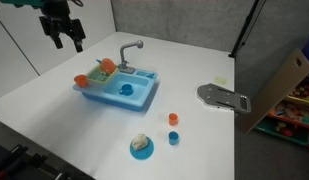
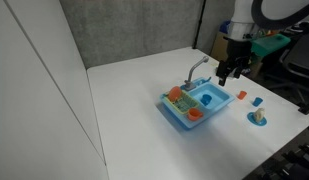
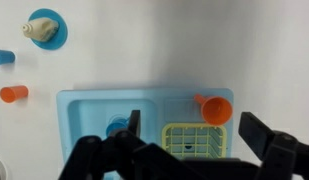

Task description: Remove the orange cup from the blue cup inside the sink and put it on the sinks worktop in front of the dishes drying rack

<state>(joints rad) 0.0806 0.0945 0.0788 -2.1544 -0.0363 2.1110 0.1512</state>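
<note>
I count one sink (image 3: 89,120) holding one blue cup (image 1: 125,89), one orange cup (image 3: 216,110) on its worktop (image 3: 177,108) beside one rack (image 3: 192,142); my gripper (image 1: 68,44) hangs wide open, empty.

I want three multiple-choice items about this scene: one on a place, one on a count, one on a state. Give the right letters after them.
1. Where is the blue plate?
A. in the basin
B. on the table, apart from the sink
C. on the drying rack

2. How many cups stand on the table outside the sink?
A. one
B. two
C. four

3. How is the gripper?
A. open and empty
B. shut on a cup
C. shut on the faucet

Answers:
1 B: bare table shows between plate and sink.
2 B: one tiny orange cup and one small blue cup.
3 A: its fingers stand apart in the air with nothing between them.
</note>
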